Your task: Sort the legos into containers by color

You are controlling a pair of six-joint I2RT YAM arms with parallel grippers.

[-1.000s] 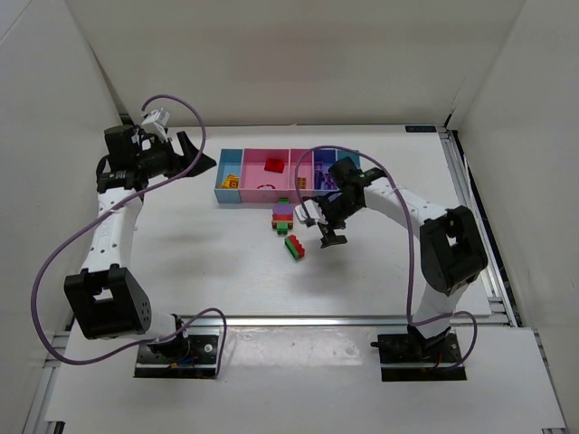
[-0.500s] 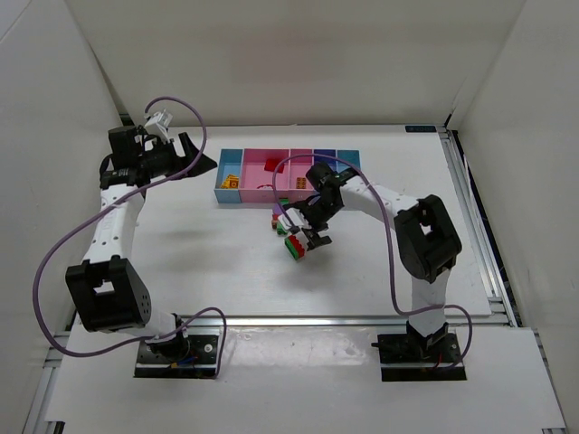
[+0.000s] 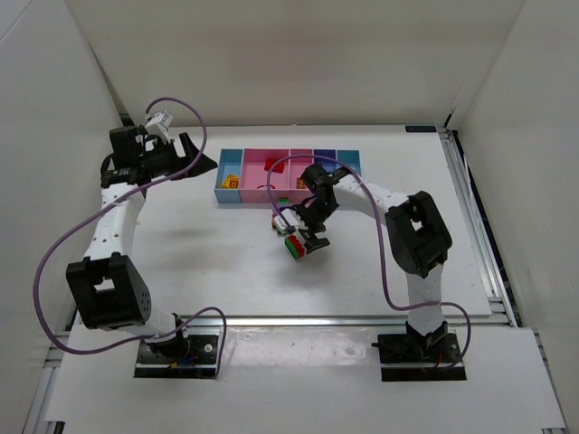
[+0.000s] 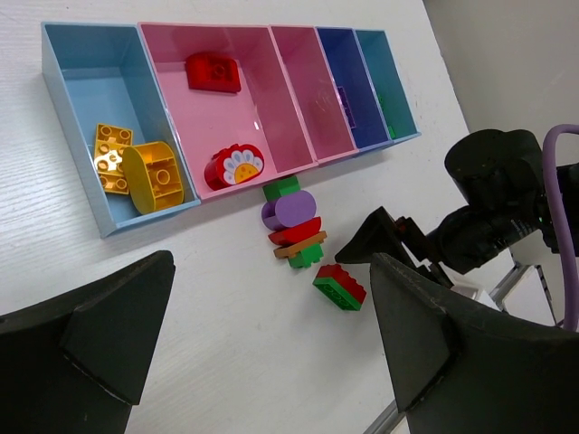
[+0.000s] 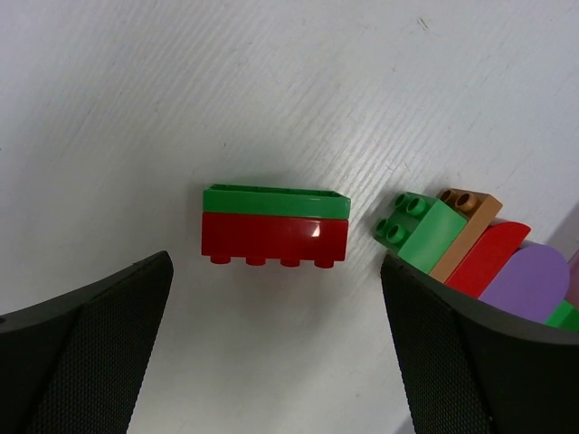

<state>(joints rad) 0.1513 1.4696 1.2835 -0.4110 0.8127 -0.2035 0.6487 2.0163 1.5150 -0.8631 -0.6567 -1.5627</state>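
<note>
The right gripper (image 3: 309, 237) hangs directly over the red-and-green brick (image 5: 274, 237), jaws spread wide with nothing between them. The left gripper (image 3: 199, 154) sits off past the left end of the tray (image 4: 68, 99), just as wide and just as empty. The brick lies on the bare table (image 3: 199, 262) in front of the tray, just beside the cluster (image 5: 470, 240) of green, orange, red and purple pieces. Here's the worry: it's two colours clipped together, a green slab on a red block, so dropping it into any one compartment would put one half in the wrong place. And the cluster's green piece sits close under one finger's path; a straight descent could clip it and shove the whole pile. Now the orientation: the brick is tipped on its side, studs pointing sideways toward the bottom of the right wrist view, and its long axis runs left to right there, from one finger to the other. That means a grip on the short ends, across the longest span, and I'd say an off-centre squeeze could slip or pop the halves apart.
</note>
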